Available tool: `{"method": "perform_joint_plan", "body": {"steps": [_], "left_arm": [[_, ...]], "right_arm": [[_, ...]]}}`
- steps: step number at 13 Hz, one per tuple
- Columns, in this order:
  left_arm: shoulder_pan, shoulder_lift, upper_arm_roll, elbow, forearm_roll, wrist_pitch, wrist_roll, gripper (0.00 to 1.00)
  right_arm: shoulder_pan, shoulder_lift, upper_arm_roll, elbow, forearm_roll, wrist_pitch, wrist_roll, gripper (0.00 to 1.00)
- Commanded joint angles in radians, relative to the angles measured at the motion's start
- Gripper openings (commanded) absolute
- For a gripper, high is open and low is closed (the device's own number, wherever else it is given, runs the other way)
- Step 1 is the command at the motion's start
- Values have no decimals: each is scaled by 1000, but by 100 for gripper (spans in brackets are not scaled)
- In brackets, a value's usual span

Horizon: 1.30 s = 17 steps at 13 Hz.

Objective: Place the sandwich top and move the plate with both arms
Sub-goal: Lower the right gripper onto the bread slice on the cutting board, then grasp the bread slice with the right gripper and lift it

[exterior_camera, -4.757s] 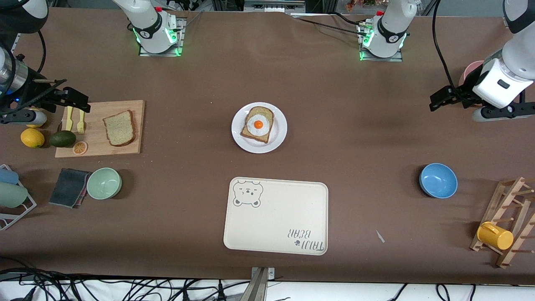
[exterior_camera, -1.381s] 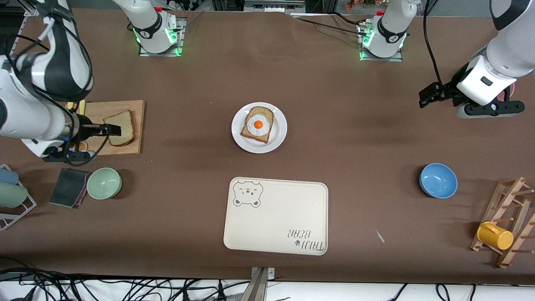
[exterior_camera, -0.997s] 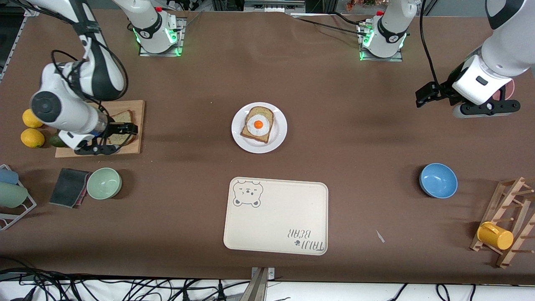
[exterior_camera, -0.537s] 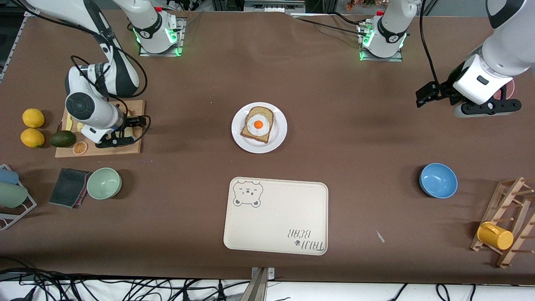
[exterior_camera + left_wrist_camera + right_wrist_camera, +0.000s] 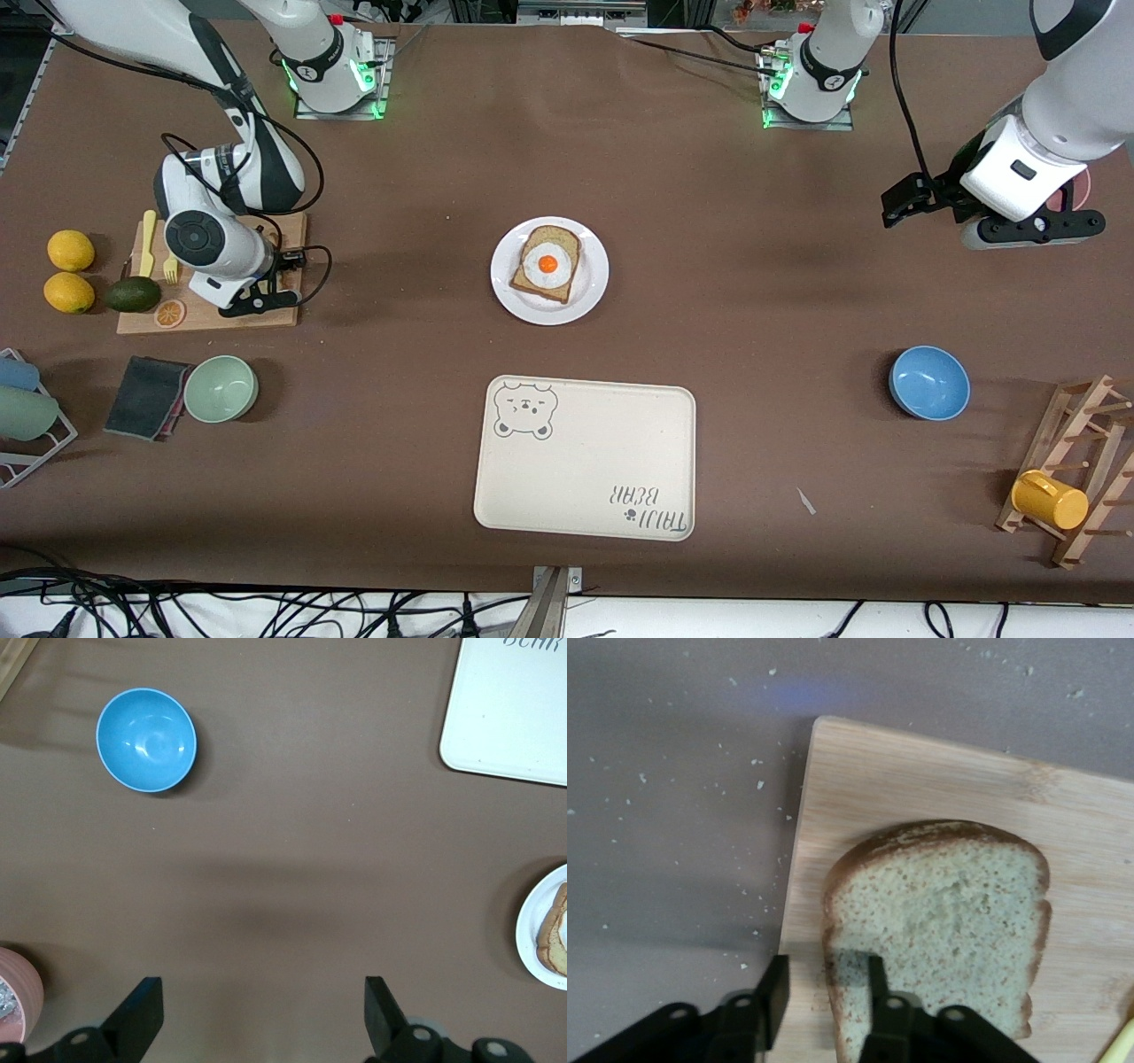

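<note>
Right now I have the right gripper [image 5: 826, 988] down on the wooden cutting board [image 5: 939, 788] at the right arm's end of the table. Its two fingers [image 5: 877, 979] straddle one crust edge of the plain bread slice [image 5: 948, 921]: one finger lies on top of the bread, the other sits just outside the crust over the board. The jaws stand narrowed around that edge, but I cannot tell whether they have actually pinched it. The slice lies flat on the board; in the front view the right arm's wrist covers it.

My left gripper [image 5: 261, 1014] hangs in the air over bare brown table [image 5: 753, 292] toward the left arm's end, its fingers spread wide with nothing between them. That arm waits. From its wrist view I see the blue bowl [image 5: 146, 739] and a corner of the cream tray [image 5: 514, 718].

The white plate [image 5: 592, 292] sits mid-table, carrying the other bread slice topped with a fried egg [image 5: 548, 263]. The tray [image 5: 585, 461] lies nearer to the front camera than the plate, well apart from it.
</note>
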<state>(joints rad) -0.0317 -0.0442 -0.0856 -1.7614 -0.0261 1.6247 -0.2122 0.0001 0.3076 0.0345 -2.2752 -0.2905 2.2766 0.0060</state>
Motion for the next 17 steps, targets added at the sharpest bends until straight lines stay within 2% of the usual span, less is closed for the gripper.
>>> {"method": "perform_joint_plan", "body": {"steps": [1,4,6,10,14,17], "left_arm": [[3,-5,-3,17,-18,-23,-9,100],[3,-5,-3,17,-18,-23,-9,100],[3,-5,-3,17,-18,-23,-9,100],[3,-5,-3,17,-18,-23,-9,100],[3,-5,-3,19,-18,-23,-9,100],[3,-5,-3,17,-18,-25,-9,100]], "right_arm": [[1,31,2,17,-27,14,23,33],[-2,61,2,43,-44,14,23,22],[1,65,2,59,-44,6,20,0],[4,65,2,91,-44,-32,19,0],[79,65,4,244,-32,-263,43,0],[190,67,4,417,-21,-458,74,0]]}}
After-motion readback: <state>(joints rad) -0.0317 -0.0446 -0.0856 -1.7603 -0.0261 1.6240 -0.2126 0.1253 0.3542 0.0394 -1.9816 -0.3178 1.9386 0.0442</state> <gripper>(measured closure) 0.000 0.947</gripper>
